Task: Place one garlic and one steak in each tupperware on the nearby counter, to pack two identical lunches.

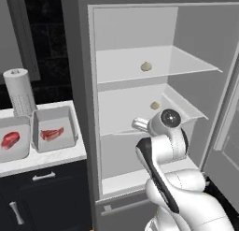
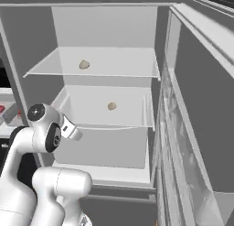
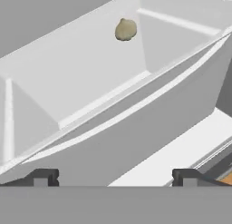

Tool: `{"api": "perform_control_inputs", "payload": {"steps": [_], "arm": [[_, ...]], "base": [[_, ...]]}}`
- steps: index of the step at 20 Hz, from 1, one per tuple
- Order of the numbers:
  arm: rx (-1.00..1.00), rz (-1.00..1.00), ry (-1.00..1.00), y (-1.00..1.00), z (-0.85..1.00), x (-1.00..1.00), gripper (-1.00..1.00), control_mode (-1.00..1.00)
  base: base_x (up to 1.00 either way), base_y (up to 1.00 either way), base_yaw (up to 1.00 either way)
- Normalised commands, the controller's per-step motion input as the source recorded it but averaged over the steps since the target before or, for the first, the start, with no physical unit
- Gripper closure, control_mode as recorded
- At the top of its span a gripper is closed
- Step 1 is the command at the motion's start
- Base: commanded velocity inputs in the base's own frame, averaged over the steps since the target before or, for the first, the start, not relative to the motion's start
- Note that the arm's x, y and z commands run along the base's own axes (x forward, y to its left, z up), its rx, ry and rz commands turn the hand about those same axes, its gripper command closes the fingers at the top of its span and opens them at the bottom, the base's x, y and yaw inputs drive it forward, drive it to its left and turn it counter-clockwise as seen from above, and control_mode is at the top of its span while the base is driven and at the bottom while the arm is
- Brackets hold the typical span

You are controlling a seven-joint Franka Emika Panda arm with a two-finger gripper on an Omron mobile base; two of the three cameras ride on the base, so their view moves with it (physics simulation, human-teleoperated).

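The hand (image 3: 115,177) is spread, empty, facing a garlic (image 3: 125,29) on the fridge's middle shelf (image 1: 135,122). Both tubs (image 1: 54,128) on the surface (image 1: 46,157) hold a steak (image 1: 51,133).

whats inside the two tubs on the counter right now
Each tub holds one red steak. No garlic shows in either. The left tub runs off the picture's edge, so part of it is unseen.

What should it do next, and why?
Probably push the open, empty tool forward and up over the drawer's front edge toward the garlic lying in the fridge drawer. Both tupperware tubs already hold a steak, but no garlic.
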Motion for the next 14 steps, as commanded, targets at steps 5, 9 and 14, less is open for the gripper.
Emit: {"api": "perform_control_inputs", "payload": {"steps": [5,9,14], "arm": [[0.07,0.13,0.00,-0.43,0.73,0.23,-1.00,-1.00],[-0.04,0.08,-0.01,-0.02,1.00,0.53,-1.00,-1.00],[-0.15,0.11,-0.02,-0.05,1.00,0.12,-1.00,-1.00]], "base": [[0.09,-0.13,0.03],[0.00,0.00,0.00],[0.00,0.00,0.00]]}}
